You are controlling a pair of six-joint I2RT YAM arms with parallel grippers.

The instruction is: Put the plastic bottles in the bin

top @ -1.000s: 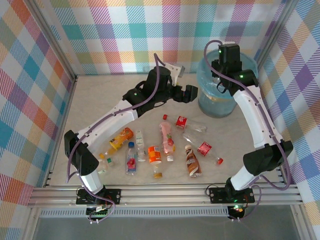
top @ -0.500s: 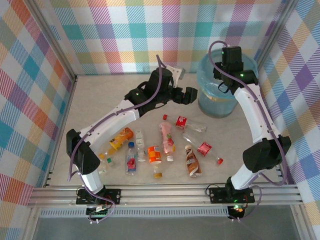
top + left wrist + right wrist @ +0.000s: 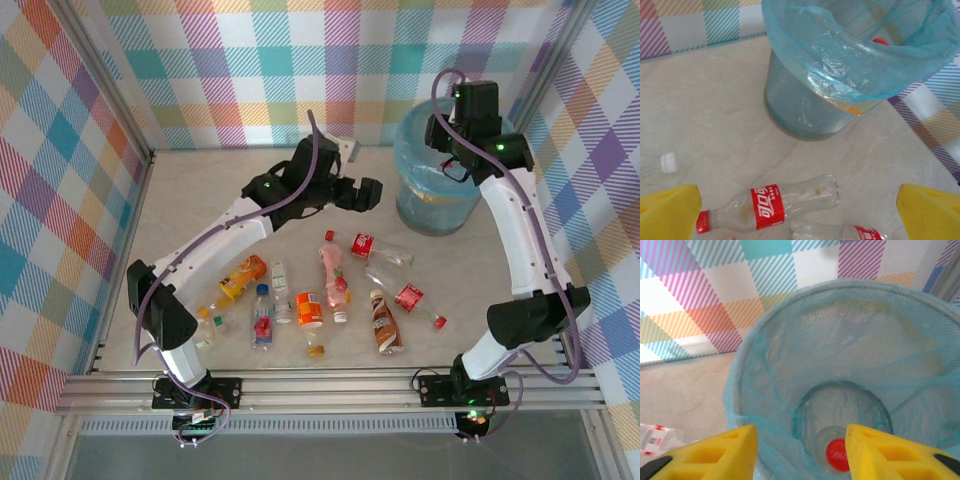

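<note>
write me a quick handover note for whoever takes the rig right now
Left gripper: open, empty, hovering above a clear red-label bottle that lies on the table near the bin.
Right gripper: open, empty, above the bin's mouth.
Done: at least one red-capped bottle lies at the bottom of the bin.
Left: ten or so loose bottles lie on the table between the arms; each has to go in the bin.
</note>
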